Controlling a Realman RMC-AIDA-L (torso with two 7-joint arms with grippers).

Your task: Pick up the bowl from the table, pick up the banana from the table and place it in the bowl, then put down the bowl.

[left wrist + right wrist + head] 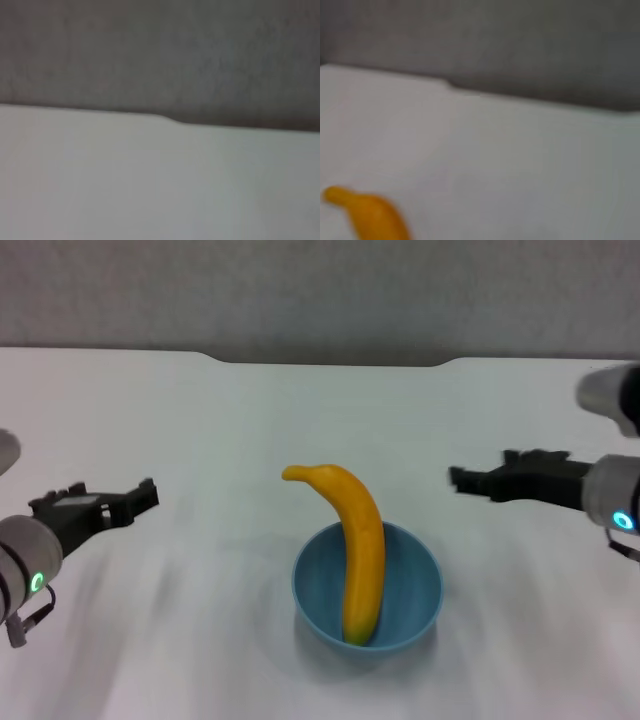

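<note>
The light blue bowl [405, 590] stands on the white table [200, 410], near the front middle. The yellow-orange banana [360, 550] lies in it, one end down in the bowl, the stem end sticking up and out over the far rim to the left. My left gripper [142, 502] hovers at the left, well clear of the bowl, open and empty. My right gripper [472, 485] hovers at the right, also clear, open and empty. The right wrist view shows the banana's end [367, 215] on the table side; the bowl is out of that view.
The table's far edge has a shallow notch [330, 362] against a grey wall. The left wrist view shows only bare tabletop [150, 190] and the wall. White tabletop lies on both sides of the bowl.
</note>
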